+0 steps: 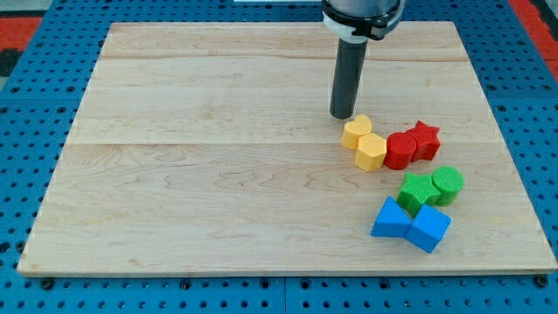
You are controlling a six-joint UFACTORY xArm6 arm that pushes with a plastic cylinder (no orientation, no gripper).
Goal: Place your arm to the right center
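Note:
My tip [342,116] rests on the wooden board [218,174], right of centre in the view. It stands just up and left of a yellow heart-shaped block [356,132], nearly touching it. A yellow hexagonal block [370,152] sits right below that. To their right lie a red cylinder [400,149] and a red star [425,139]. Further down are a green star-like block [417,191] and a green cylinder [447,184]. At the bottom of the cluster lie a blue triangular block [391,219] and a blue cube [429,228].
The board lies on a blue perforated table [26,131]. Red surface shows at the view's top corners [35,26]. The rod's white and black mount [362,17] hangs at the view's top.

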